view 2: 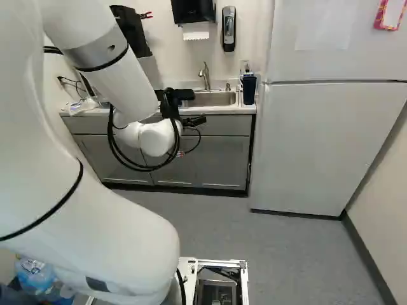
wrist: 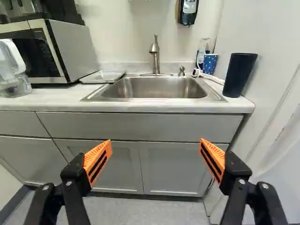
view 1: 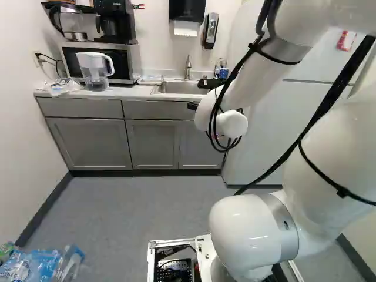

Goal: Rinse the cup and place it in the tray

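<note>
Wrist view has the gripper (view 2: 198,107) spread really wide, orange pads (wrist: 98,161) well apart, nothing held between them. The opening faces the cabinet fronts (wrist: 173,164), and the front edge of the worktop (wrist: 56,101) runs across just above that, so you've got a lip to deal with there. Straight over the lip is the sink (wrist: 154,88), a nice open bowl with a thin metal rim, faucet (wrist: 155,51) standing at its back edge.

The tall dark cup (wrist: 239,75) is upright at the fridge end of the worktop, just beside the sink's rim and pretty near the front corner. Kinda snug, since the fridge (view 2: 324,140) rises on its other side. A dotted blue cup (wrist: 209,63) sits further back, near the wall.

The tray (wrist: 103,76) is across the sink from the cups, in the gap between the sink and the microwave (wrist: 77,49). Past that, a water pitcher (wrist: 14,70) stands in front of the microwave.
</note>
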{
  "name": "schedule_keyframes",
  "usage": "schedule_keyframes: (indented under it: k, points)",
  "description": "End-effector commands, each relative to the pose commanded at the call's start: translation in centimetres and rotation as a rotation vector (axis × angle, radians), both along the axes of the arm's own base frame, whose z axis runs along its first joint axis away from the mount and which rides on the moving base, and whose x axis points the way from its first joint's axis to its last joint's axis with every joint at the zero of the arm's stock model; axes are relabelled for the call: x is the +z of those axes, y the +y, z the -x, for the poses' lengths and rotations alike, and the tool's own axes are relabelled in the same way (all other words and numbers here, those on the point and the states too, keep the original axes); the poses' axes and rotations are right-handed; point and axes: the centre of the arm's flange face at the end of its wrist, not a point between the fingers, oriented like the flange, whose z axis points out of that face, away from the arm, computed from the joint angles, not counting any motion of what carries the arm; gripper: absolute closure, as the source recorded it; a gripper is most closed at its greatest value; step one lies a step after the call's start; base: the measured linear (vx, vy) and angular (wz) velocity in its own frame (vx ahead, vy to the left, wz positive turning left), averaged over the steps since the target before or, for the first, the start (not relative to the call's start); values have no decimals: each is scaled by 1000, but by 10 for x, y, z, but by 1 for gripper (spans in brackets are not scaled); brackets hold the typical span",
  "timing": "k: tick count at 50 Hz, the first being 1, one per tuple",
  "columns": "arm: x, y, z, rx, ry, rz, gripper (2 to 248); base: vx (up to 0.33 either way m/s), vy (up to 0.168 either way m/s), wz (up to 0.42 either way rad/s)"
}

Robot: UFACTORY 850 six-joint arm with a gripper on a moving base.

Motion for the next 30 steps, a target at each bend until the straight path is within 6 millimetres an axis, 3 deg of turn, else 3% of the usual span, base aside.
schedule_keyframes:
  k: [30]
  points:
    - [26,0,-22,0,-13,0,3,0,0,0]
